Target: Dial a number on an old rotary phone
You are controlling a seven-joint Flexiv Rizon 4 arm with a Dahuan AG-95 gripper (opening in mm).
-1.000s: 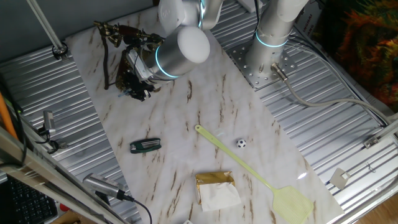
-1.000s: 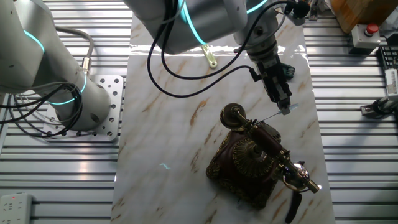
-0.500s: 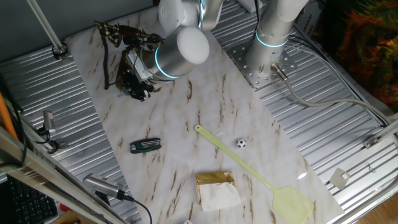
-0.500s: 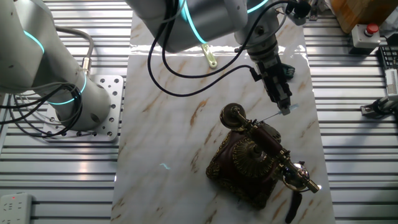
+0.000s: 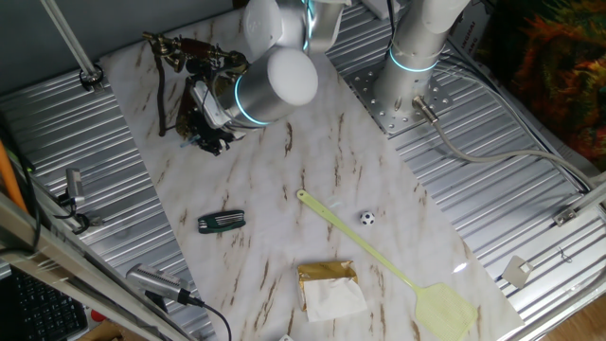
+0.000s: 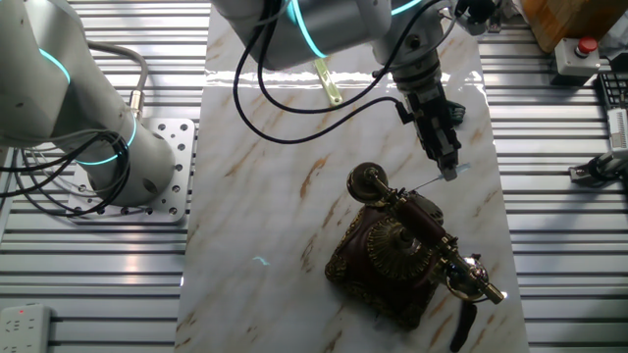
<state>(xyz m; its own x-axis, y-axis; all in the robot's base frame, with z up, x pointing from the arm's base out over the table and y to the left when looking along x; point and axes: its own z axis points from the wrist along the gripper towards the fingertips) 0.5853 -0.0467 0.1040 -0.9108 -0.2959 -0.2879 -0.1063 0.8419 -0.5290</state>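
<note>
The old rotary phone (image 6: pixel 397 255) stands on the marble board, dark brown with brass trim. Its round dial (image 6: pixel 386 241) faces up, and the handset (image 6: pixel 422 230) lies on the cradle, one brass end (image 6: pixel 368 181) toward the gripper. My gripper (image 6: pixel 449 169) hangs just above and beyond the phone's far side, with its fingers pressed together. A thin pale rod (image 6: pixel 427 182) runs from the fingertips toward the handset. In the other view the phone (image 5: pixel 194 90) is at the board's far left, and the gripper shows beside the arm's wrist (image 5: pixel 275 80).
On the board lie a dark green tool (image 5: pixel 221 222), a small ball (image 5: pixel 366 218), a yellow fly swatter (image 5: pixel 398 270) and a gold-wrapped packet (image 5: pixel 329 287). The arm's base plate (image 5: pixel 402 99) is at the right edge. A red-button box (image 6: pixel 579 54) sits off the board.
The arm's upper wrist links have shifted slightly. The gripper tip stays almost where it was beside the phone. The phone has not moved.
</note>
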